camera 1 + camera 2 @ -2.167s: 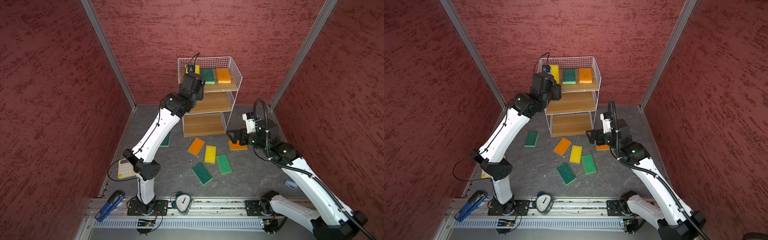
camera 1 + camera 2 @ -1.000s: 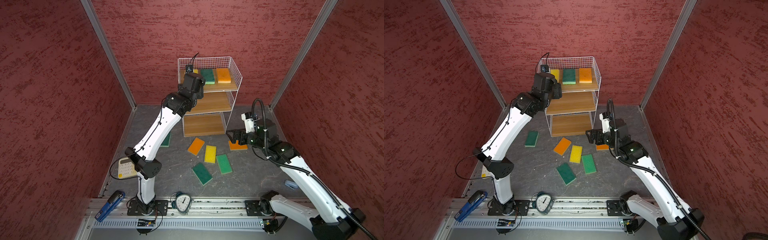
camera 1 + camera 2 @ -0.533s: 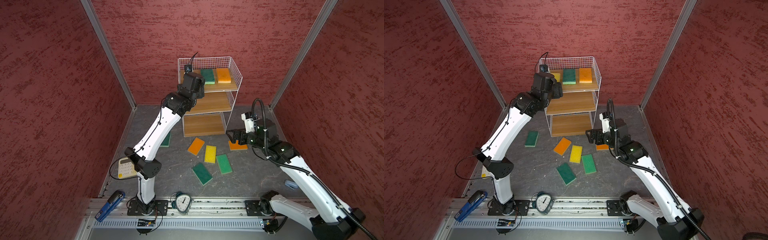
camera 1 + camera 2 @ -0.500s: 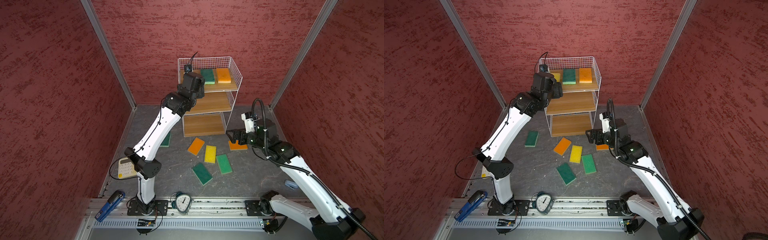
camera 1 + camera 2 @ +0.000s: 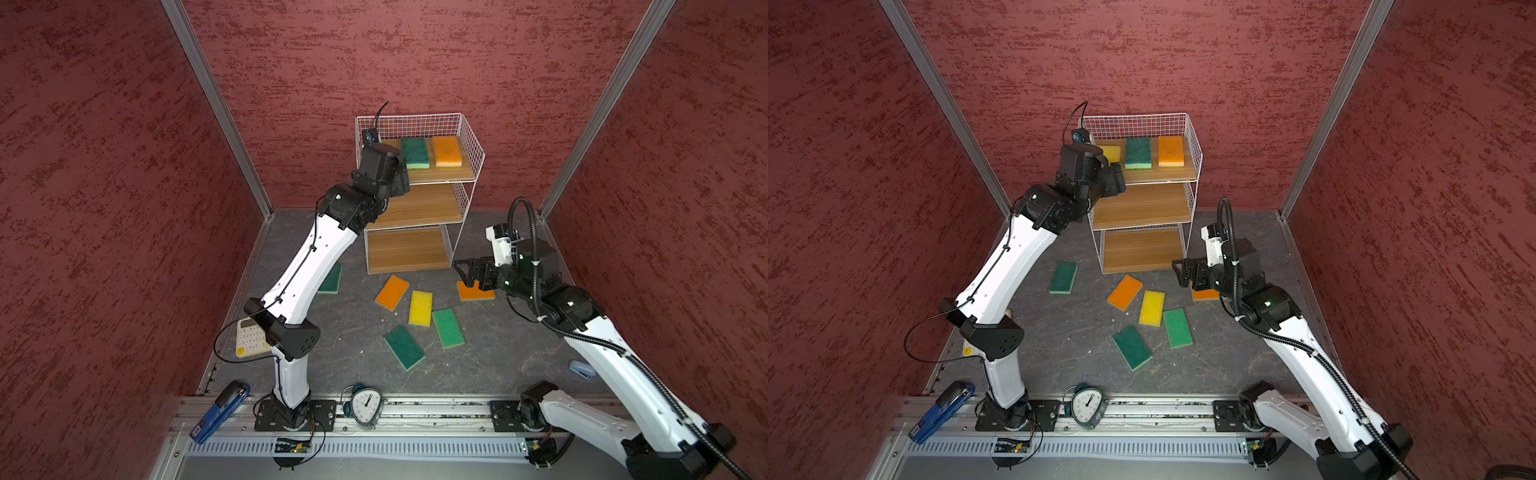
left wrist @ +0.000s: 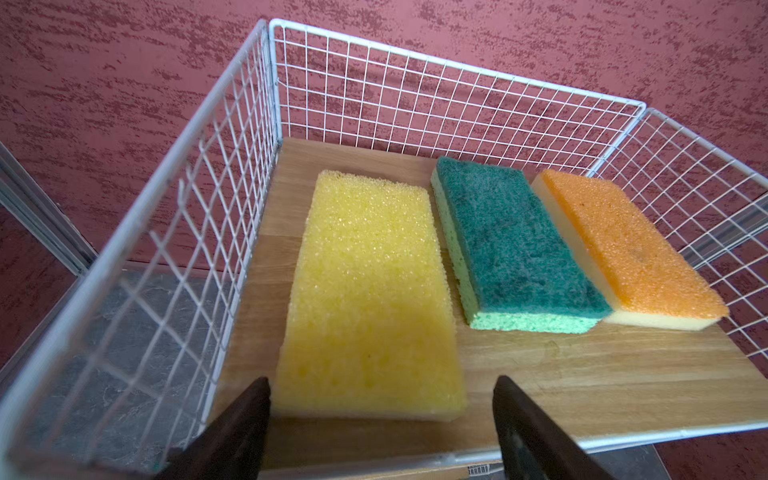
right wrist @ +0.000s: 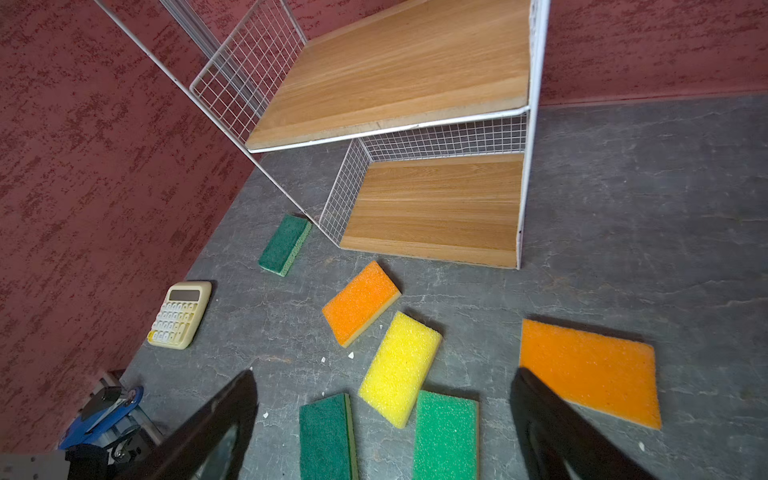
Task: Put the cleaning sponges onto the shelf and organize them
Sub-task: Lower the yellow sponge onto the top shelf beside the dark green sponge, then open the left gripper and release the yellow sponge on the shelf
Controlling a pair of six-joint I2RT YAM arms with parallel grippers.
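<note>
**Yellow sponge down on the top board, left hand let go**

Since two seconds ago the left hand [image 6: 380, 382] has released the shelved yellow sponge [image 6: 365, 299] and stayed at the front edge of the shelf [image 5: 1142, 205]. Its fingers stand apart, wider than the sponge, one on each side of its near end, gripping nothing. That sponge lies flat at the left end of the top board. The shelved green sponge [image 6: 515, 245] lies beside it with a small gap, dark side up. The shelved orange sponge [image 6: 631, 249] lies close against that one, at the right end.

The right hand [image 7: 384, 374] has barely shifted. It hangs over the counter [image 5: 498, 357] right of the shelf's foot, fingers spread wide and empty. The right-hand orange sponge [image 7: 590, 370] lies well below the fingertips.

Five more sponges lie flat on the counter:
- The lone green sponge [image 5: 1063, 277] sits left of the shelf's foot.
- The middle orange sponge [image 5: 1124, 292] lies in front of the bottom board.
- The loose yellow sponge [image 5: 1151, 307] lies next to it.
- The light green sponge [image 5: 1177, 327] lies near that.
- The dark green sponge [image 5: 1132, 347] lies nearest the arm bases.

A cream calculator [image 7: 180, 314] lies by the left wall.
</note>
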